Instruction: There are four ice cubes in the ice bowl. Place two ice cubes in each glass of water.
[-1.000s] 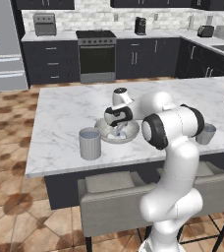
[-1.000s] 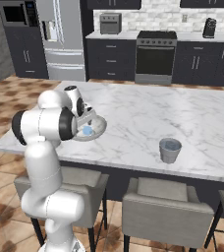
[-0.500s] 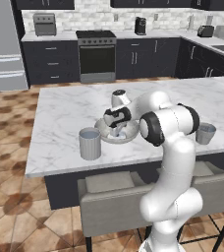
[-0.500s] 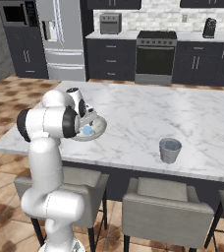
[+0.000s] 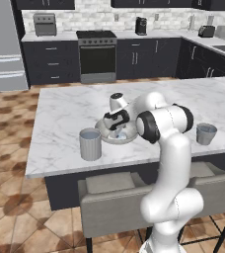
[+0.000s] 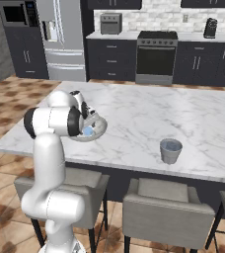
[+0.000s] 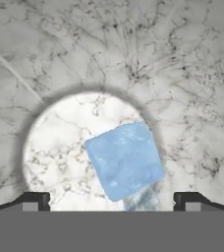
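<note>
Arm bent over island counter, hand pointing straight down into ice bowl. Gripper low inside bowl, fingers spread wide apart, gripping nothing. Ice cube lies on bowl floor between fingers, second cube partly hidden beneath it. Near glass stands just left of bowl; other glass well apart on right. Compared with second ago: hand sits lower in bowl, elbow slightly dropped; bowl, glasses unmoved.
</note>
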